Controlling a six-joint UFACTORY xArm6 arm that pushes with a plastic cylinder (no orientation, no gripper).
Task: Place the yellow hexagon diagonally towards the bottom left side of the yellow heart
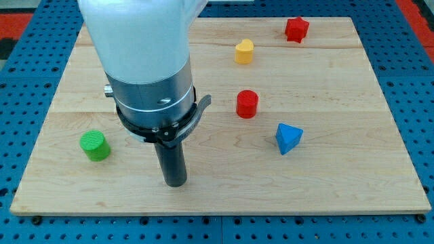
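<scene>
Yellow heart (244, 51) upright, lobed, at 1 o'clock from my tip (175, 183). Yellow hexagon not visible. Tool: bare rod, grasps nothing. Green cylinder (94, 145) at 10 o'clock.

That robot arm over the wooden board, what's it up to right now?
A single arm with a dark rod is working over the wooden board. My tip rests near the view's bottom, right of the green cylinder, touching no block. The yellow heart sits near the view's top, with a red star-like block to its right, a red cylinder below it and a blue triangular block lower right. No yellow hexagon is visible; the arm may be hiding it.
</scene>
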